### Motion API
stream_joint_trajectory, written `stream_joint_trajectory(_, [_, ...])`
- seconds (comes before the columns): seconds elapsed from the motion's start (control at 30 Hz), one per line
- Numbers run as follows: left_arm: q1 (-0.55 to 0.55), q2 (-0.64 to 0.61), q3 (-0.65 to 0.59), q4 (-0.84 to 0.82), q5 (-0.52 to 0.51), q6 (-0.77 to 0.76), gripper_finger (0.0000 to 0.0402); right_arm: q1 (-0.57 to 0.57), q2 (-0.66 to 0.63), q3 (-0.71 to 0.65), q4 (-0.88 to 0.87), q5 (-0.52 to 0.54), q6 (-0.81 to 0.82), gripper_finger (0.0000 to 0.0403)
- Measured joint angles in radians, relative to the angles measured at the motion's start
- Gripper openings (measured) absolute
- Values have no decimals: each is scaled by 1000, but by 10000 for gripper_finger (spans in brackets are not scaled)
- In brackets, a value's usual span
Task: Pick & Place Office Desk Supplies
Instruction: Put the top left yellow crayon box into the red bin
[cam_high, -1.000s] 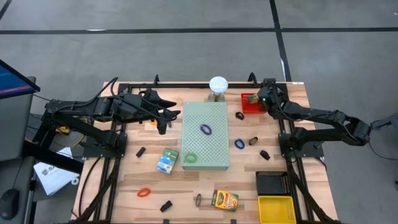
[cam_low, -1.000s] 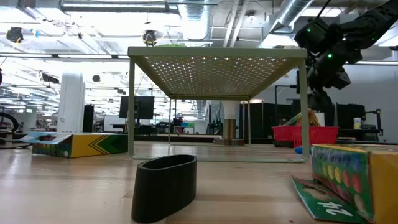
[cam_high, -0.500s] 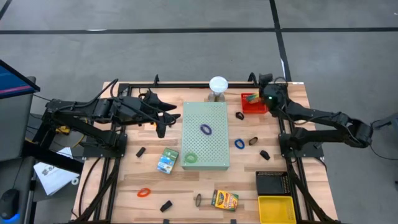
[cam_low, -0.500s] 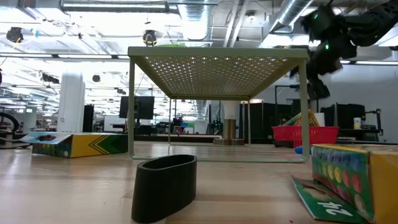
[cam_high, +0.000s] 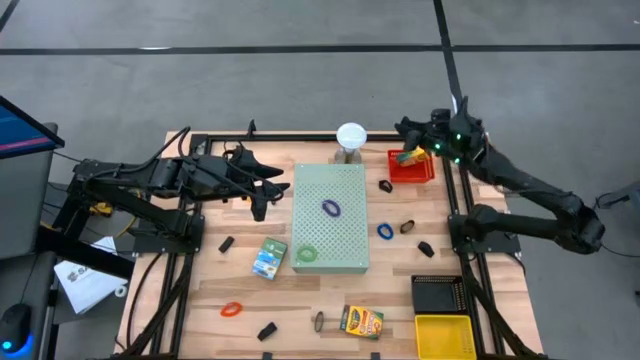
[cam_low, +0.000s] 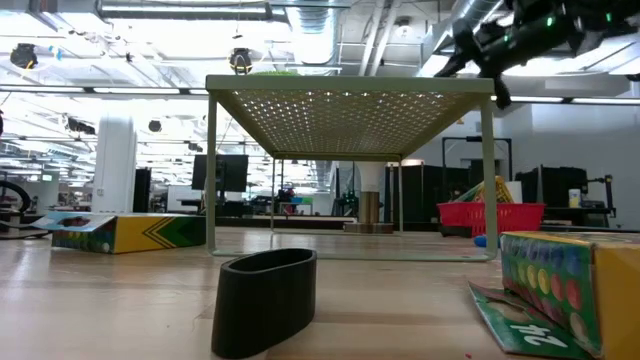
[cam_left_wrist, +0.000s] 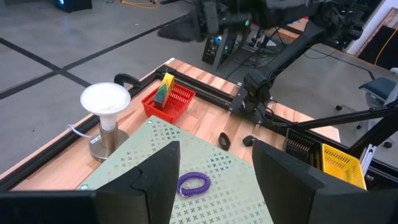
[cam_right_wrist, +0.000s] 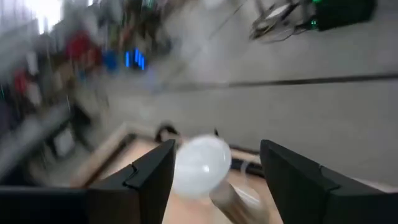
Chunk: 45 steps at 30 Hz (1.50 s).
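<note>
Loose supplies lie about the table: a purple band loop (cam_high: 331, 208) and a green loop (cam_high: 306, 254) on the pale-green perforated board, a blue loop (cam_high: 385, 231), an orange loop (cam_high: 232, 309), a teal box (cam_high: 269, 258), a yellow-green box (cam_high: 361, 321) and several small black clips such as one (cam_high: 386, 185). My left gripper (cam_high: 268, 187) hovers open at the board's left edge; its wrist view shows the purple loop (cam_left_wrist: 194, 182) ahead. My right gripper (cam_high: 405, 130) is open, raised high over the far right corner (cam_low: 480, 40), above the red basket (cam_high: 410, 168).
The red basket (cam_left_wrist: 168, 102) holds a yellow and green item. A white dome on a grey stand (cam_high: 351, 135) stands at the far edge, showing between my right fingers (cam_right_wrist: 202, 165). A black tray (cam_high: 438, 295) and a yellow tray (cam_high: 443, 335) sit at the near right corner.
My right gripper has risen from just over the red basket and tipped up toward level, its wrist swinging toward the table's far right corner. It holds nothing. The left arm has kept still.
</note>
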Motion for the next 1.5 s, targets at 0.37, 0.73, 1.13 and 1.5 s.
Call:
stream_joint_trajectory(0.37, [0, 0, 0, 0, 0, 25, 195, 12, 302, 607, -903, -52, -562, 230])
stream_joint_trajectory(0.73, [-2, 0, 0, 0, 8, 34, 195, 142, 736, 975, -1234, 212, -830, 235])
stream_joint_trajectory(1.13, [-56, 0, 0, 1, 8, 86, 195, 46, 778, 860, -1235, 303, -1115, 235])
stream_joint_trajectory(1.5, [-106, 0, 0, 2, 8, 122, 195, 8, 776, 770, -1240, 307, -1286, 235])
